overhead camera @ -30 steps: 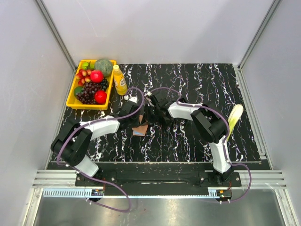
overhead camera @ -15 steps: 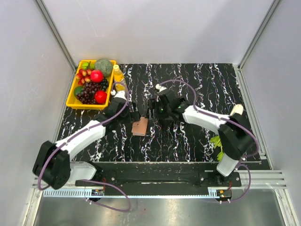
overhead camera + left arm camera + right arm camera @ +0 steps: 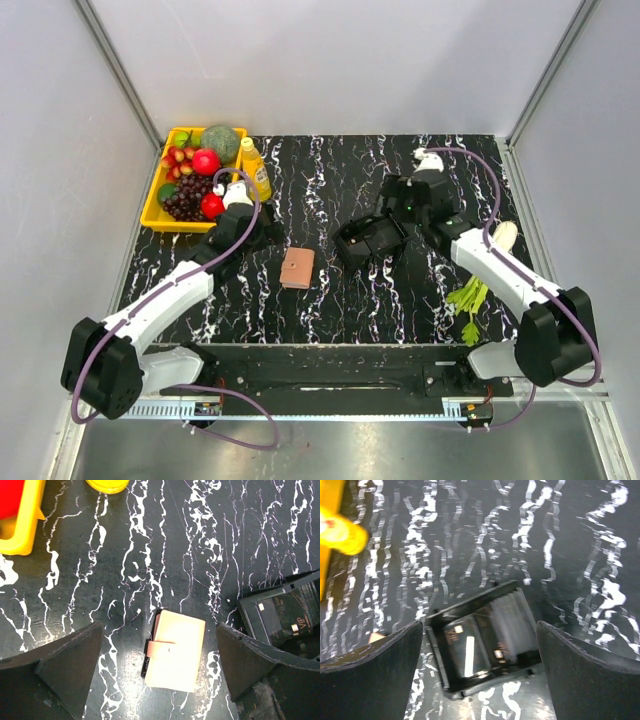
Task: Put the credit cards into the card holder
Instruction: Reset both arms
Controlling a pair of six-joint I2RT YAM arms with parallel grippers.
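Note:
The tan card holder [image 3: 297, 268] lies folded flat on the black marbled table, its snap tab across one edge [image 3: 175, 650]. Right of it stands the black open box [image 3: 368, 240]. The credit cards lie inside the box: a dark glossy one [image 3: 467, 652] and a pale one [image 3: 512, 622]. The dark card [image 3: 287, 622] also shows in the left wrist view. My left gripper [image 3: 266, 234] hovers up-left of the holder, open and empty [image 3: 160, 626]. My right gripper [image 3: 392, 218] hangs above the box's far side, open and empty [image 3: 479, 623].
A yellow tray [image 3: 152, 212] of fruit sits at the back left, with a yellow bottle [image 3: 254, 170] beside it. A green-and-white vegetable [image 3: 488, 268] lies near the right edge of the table.
Both arms were together over the card holder. They have drawn apart, left arm to the left and right arm back-right. Both grippers opened and the holder lies alone.

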